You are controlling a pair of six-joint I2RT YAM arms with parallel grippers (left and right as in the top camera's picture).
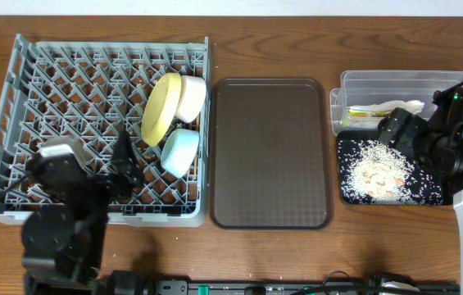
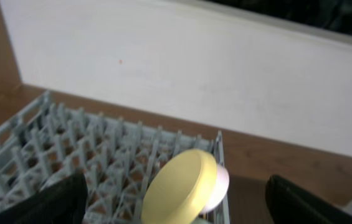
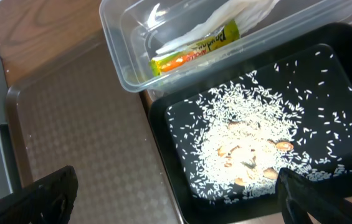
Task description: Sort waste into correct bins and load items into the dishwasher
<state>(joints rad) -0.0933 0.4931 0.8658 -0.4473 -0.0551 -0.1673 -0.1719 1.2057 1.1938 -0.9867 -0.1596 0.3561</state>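
**Both grippers open and empty: one over the rack, one over the bins**

The left gripper (image 1: pixel 127 164) hangs over the near part of the dish rack (image 1: pixel 43 98). Its fingers (image 2: pixel 57 202) are spread wide with nothing between them. Straight ahead of it, the yellow plate (image 2: pixel 179 186) stands tilted on its edge among the pegs. The white bowl (image 1: pixel 191 94) is tucked right behind the plate, on the side away from the gripper, and seems to touch it. The blue bowl (image 1: pixel 179 152) lies on its side a little farther from the gripper than the plate, at the rack's edge next to the brown tray (image 1: pixel 270 152).

The right gripper (image 1: pixel 393 129) sits above the line where the clear tub (image 3: pixel 116 43) meets the black tray (image 3: pixel 344 74). Its fingers (image 3: pixel 38 199) are also wide apart and hold nothing. The rice (image 3: pixel 244 143) is heaped in the middle of the black tray, just below and ahead of the fingertips, with loose grains scattered toward the tray's walls. Beyond the rice, inside the tub, the green-and-orange wrapper (image 3: pixel 194 53) lies along the wall nearest the gripper. The white napkin (image 3: pixel 225 22) rests against it on the far side. The brown tray lies off to the gripper's side, flat on the table (image 1: pixel 280 254), between the rack and the two bins.
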